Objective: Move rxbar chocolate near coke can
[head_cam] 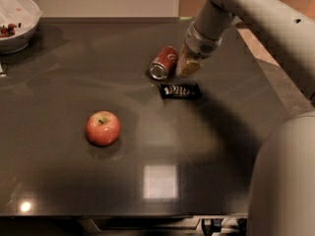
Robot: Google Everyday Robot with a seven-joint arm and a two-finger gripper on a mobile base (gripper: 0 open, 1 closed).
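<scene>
The rxbar chocolate (179, 90), a flat black wrapper with white lettering, lies flat on the dark table (74, 181) just in front of the coke can (163, 63). The red can lies on its side with a silver end facing me. The gripper (187, 66) hangs low over the table just behind the bar, to the right of the can, clear of the bar and holding nothing.
A red apple (103, 128) sits left of centre on the table. A white bowl (15, 19) with some food stands at the back left corner. The arm reaches in from the upper right, with the robot's body at the right edge.
</scene>
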